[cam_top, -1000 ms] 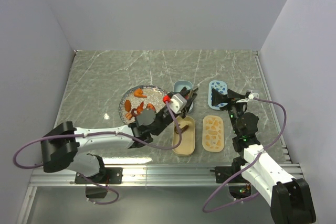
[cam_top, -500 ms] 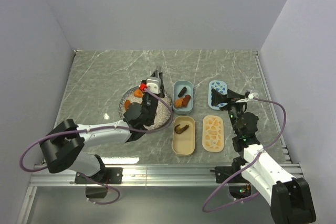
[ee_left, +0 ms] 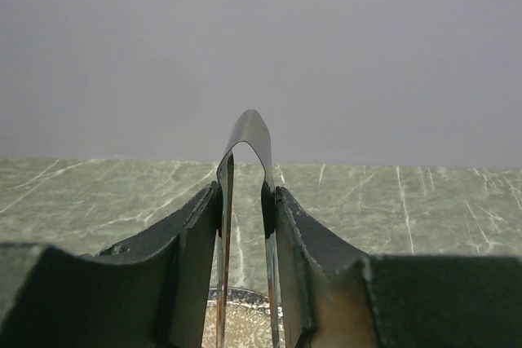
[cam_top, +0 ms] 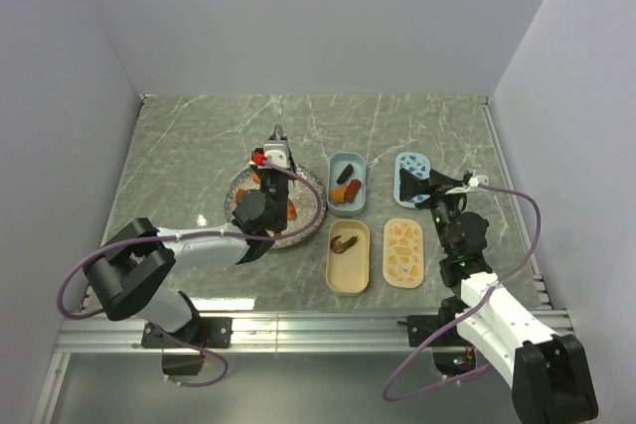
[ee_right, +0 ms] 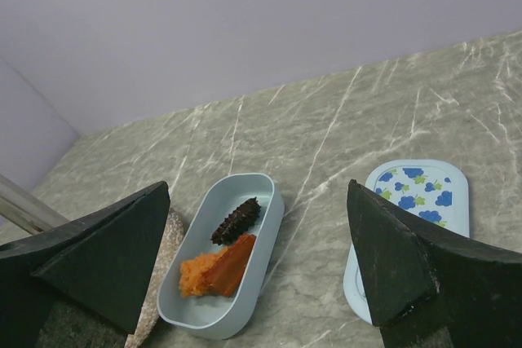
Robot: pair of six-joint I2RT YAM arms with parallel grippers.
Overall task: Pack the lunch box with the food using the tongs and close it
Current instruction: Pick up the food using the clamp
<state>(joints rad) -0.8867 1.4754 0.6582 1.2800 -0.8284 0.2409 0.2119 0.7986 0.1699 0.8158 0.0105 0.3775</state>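
You're in the fetching part of the packing step: your left gripper (ee_left: 245, 193) is clamped on the tongs (ee_left: 245, 126), its two fingers pressed against the outsides of the metal arms with the sprung bend standing up between them, and the top view has it poised over the far side of the speckled plate (cam_top: 310, 186). That is where the loose food (cam_top: 290, 210) lies, orange and reddish chunks partly hidden under the arm. The tips of the tongs run out of the bottom of the wrist picture, so you can't tell from here whether they are empty or already pinching something; I'd judge them empty. The lunch box is only partly filled. The blue tub (ee_right: 192, 303) just right of the plate holds a dark piece and a couple of orange ones, and the beige tub (cam_top: 348, 273) nearer you holds a single dark brown curl. Both are uncovered, with the flowered lid (ee_right: 418, 201) and the beige lid (cam_top: 403, 250) lying flat on the table (cam_top: 199, 146) beside them. Your right gripper (ee_right: 258, 193) hangs spread wide and holds nothing, looking across at the blue tub. The next move, as I read it, calls for lowering the tongs so the tips straddle one chunk (pick one clear of its neighbours), then squeezing gently — too hard and a small piece may squirt out sideways — and carrying it right to a tub. Closing looks a good way off.
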